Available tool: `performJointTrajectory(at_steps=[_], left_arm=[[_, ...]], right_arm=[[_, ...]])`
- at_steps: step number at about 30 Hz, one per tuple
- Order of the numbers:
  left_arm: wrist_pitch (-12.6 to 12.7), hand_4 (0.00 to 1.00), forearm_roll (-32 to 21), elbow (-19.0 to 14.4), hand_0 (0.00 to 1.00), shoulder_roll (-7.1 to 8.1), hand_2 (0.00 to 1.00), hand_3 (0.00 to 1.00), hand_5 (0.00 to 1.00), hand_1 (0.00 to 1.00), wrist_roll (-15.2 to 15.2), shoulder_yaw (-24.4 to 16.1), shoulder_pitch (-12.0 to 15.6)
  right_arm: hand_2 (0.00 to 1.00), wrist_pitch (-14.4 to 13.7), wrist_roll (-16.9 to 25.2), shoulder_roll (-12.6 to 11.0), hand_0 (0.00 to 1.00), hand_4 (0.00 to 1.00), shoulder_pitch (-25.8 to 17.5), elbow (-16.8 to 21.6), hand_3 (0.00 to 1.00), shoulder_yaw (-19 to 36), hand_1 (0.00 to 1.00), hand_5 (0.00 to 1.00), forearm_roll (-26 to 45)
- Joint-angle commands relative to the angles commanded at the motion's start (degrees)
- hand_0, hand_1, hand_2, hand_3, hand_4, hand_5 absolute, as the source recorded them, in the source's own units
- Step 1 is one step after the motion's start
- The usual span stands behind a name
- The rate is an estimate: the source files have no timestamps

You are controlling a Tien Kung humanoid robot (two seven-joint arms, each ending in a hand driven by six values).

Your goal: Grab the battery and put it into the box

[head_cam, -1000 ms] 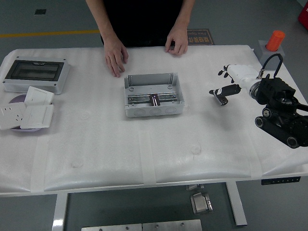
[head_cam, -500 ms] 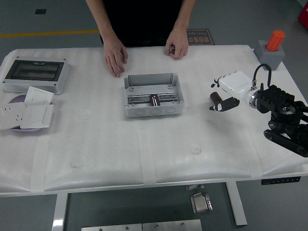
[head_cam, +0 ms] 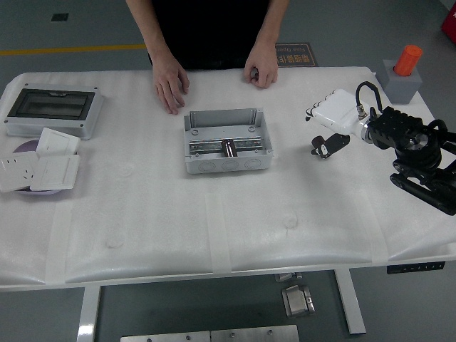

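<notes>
The open grey box point(head_cam: 228, 168) stands in the middle of the table. A small dark battery point(head_cam: 229, 147) lies inside it on the metal rail. My right hand point(head_cam: 318, 130), white-backed with black fingers, hovers over the table to the right of the box and well apart from it. Its fingers hold another small dark battery. My left arm does not show. At the far edge a person rests one flat hand point(head_cam: 171, 82) on the table and keeps the other hand point(head_cam: 261, 69) curled.
A grey enclosure with a dark lid point(head_cam: 51, 110) sits at the far left, with white socket plates point(head_cam: 39, 164) in front of it. An orange cylinder on a grey block point(head_cam: 403, 70) stands at the far right corner.
My right hand has shifted slightly toward the box and turned its white back upward. One battery stays in the box. The person's hands have hardly moved.
</notes>
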Motion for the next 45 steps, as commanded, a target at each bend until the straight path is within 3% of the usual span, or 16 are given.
performJointTrajectory(at_steps=[5,6,10,11,12,17,18,26,34,45], left_arm=[[0.0,0.684,0.3,0.0,0.591,0.39,0.577,0.719,0.256,0.632,0.0,-0.2,-0.2],[0.0,0.685,0.3,0.0,0.591,0.42,0.577,0.719,0.255,0.632,0.0,-0.1,-0.1],[-0.1,0.685,-0.1,0.0,0.591,0.35,0.577,0.719,0.255,0.632,0.1,0.4,0.2],[-0.1,0.685,-0.1,0.1,0.591,0.29,0.577,0.719,0.255,0.632,0.1,0.5,0.2],[-0.1,0.685,-0.1,0.0,0.591,0.24,0.578,0.72,0.254,0.632,0.1,0.5,0.2],[-0.1,0.685,0.3,0.0,0.591,-0.14,0.578,0.72,0.254,0.632,0.1,0.0,0.1],[-0.1,0.684,0.5,0.0,0.591,-0.21,0.578,0.72,0.251,0.632,0.1,-0.2,0.0],[0.0,0.683,1.8,-0.3,0.591,-0.37,0.577,0.72,0.253,0.632,0.0,-1.4,-0.4],[0.0,0.684,2.6,-0.4,0.591,-0.2,0.578,0.72,0.253,0.633,0.0,-2.1,-0.7],[0.1,0.686,3.0,-0.4,0.591,-0.37,0.578,0.721,0.254,0.632,0.0,-2.3,-0.4]], right_arm=[[0.764,2.8,1.7,-0.8,0.607,0.891,-0.8,-0.2,0.835,2.4,0.547,0.493,-3.2],[0.787,3.1,1.8,-0.9,0.605,0.864,-1.1,-0.3,0.848,2.7,0.548,0.426,-3.7],[0.787,3.6,1.2,-0.6,0.605,0.864,-1.8,-1.2,0.848,3.0,0.548,0.426,-4.9],[0.787,3.2,0.8,-0.3,0.605,0.864,-2.0,-1.6,0.848,2.9,0.548,0.426,-4.9],[0.802,2.9,0.4,0.0,0.601,0.81,-2.2,-2.1,0.855,2.7,0.546,0.357,-4.8],[0.802,0.6,-1.6,2.4,0.601,0.81,-2.6,-6.0,0.855,1.6,0.546,0.357,-3.1],[0.823,0.4,-1.8,3.0,0.596,0.78,-2.7,-6.8,0.869,1.6,0.544,0.312,-2.9],[0.825,0.4,-1.8,6.4,0.595,0.749,-3.0,-11.9,0.875,2.7,0.539,0.27,-2.2],[0.827,2.1,-0.7,7.3,0.592,0.743,-3.0,-11.9,0.876,4.2,0.539,0.264,-3.4],[0.826,5.4,0.1,6.8,0.586,0.74,-2.6,-11.3,0.877,5.0,0.534,0.271,-4.2]])
